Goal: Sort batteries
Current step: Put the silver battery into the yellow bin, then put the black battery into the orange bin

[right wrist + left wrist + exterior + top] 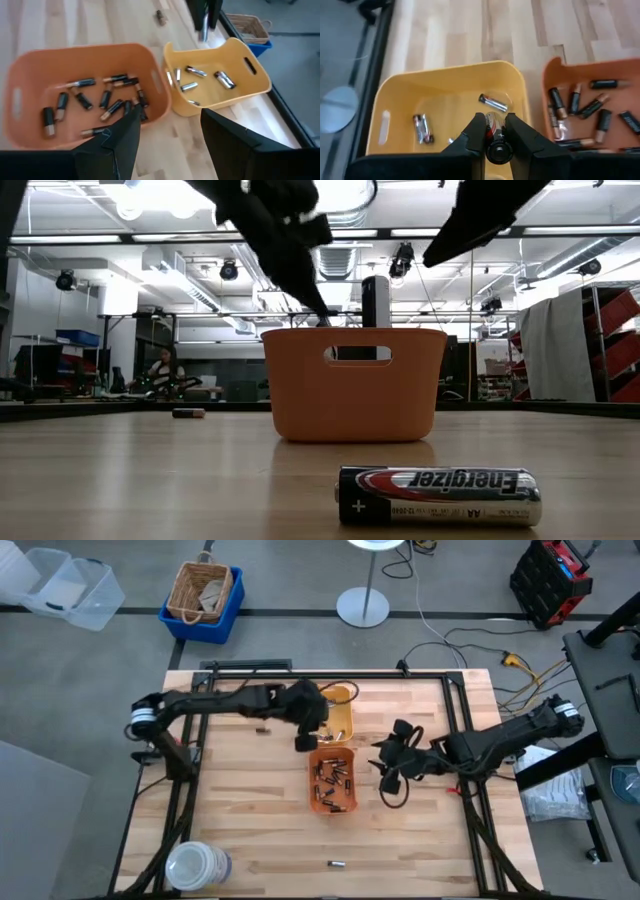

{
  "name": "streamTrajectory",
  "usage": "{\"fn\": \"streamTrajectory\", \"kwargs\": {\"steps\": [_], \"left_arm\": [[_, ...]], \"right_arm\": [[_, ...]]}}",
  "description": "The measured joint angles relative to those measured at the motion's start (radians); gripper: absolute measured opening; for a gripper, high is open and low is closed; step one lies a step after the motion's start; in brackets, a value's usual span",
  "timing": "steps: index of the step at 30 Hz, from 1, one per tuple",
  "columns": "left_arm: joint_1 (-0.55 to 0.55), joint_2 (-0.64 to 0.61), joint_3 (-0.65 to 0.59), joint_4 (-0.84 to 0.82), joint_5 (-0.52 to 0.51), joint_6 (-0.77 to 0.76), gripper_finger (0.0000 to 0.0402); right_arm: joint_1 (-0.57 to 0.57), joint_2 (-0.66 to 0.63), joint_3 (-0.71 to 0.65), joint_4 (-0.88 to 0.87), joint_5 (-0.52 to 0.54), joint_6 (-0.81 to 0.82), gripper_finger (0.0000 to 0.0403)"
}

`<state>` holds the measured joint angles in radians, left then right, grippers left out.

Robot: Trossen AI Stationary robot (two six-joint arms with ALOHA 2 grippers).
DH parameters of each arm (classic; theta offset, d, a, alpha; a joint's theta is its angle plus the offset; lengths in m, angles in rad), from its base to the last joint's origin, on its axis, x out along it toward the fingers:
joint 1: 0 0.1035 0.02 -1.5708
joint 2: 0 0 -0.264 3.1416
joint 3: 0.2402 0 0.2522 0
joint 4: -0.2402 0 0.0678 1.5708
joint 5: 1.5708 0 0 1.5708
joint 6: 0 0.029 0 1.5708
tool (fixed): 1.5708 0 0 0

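Left wrist view is showing the left gripper point(498, 137) pinching one battery point(496, 140) between nearly closed fingers, its long axis running straight out along them. It is hanging directly above the yellow tray point(400, 90), where a few silver batteries point(493, 102) are already lying, so the likely move is a release straight down. Beside it, almost touching, the orange tray point(333, 780) is holding many dark batteries point(107, 102). Right gripper point(167, 132) is waiting with fingers spread wide and empty, near the orange tray. Two stray batteries are lying on the table point(250, 830), well apart from both.
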<state>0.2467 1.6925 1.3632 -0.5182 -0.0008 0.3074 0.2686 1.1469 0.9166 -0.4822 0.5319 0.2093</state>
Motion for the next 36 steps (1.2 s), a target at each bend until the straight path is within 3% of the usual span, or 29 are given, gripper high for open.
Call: {"fn": "streamTrajectory", "kwargs": {"steps": [2,6,13,19,23,26,30,36], "left_arm": [[0.042,0.034,0.0,0.029,0.055,0.057,0.0029],[0.115,0.106,0.013,0.03,0.07,0.073,0.0029],[0.133,0.196,0.015,0.025,0.074,0.051,0.0032],[0.131,0.22,0.016,0.026,0.073,-0.025,0.0124],[0.127,0.212,0.016,0.018,0.073,-0.028,0.0167],[0.127,0.185,0.035,-0.084,0.071,-0.035,0.0182],[0.127,0.142,0.081,-0.239,0.066,-0.131,0.0184],[0.102,0.066,0.083,-0.34,0.066,-0.219,0.0182]], "right_arm": [[-0.026,0.0,-0.002,0.013,0.0,-0.011,0.0201],[-0.064,0.0,-0.002,0.023,-0.008,-0.03,0.0201],[-0.075,0.007,-0.007,0.022,-0.013,-0.026,0.0201],[-0.075,0.007,-0.011,0.022,-0.019,-0.011,0.0201],[-0.076,0.007,-0.011,0.023,-0.019,-0.023,0.0201],[-0.089,0.007,-0.011,0.04,-0.018,-0.047,0.0201],[-0.118,0.007,-0.017,0.089,-0.016,-0.113,0.0201],[-0.164,0.007,-0.02,0.107,-0.034,-0.169,0.0201]]}}
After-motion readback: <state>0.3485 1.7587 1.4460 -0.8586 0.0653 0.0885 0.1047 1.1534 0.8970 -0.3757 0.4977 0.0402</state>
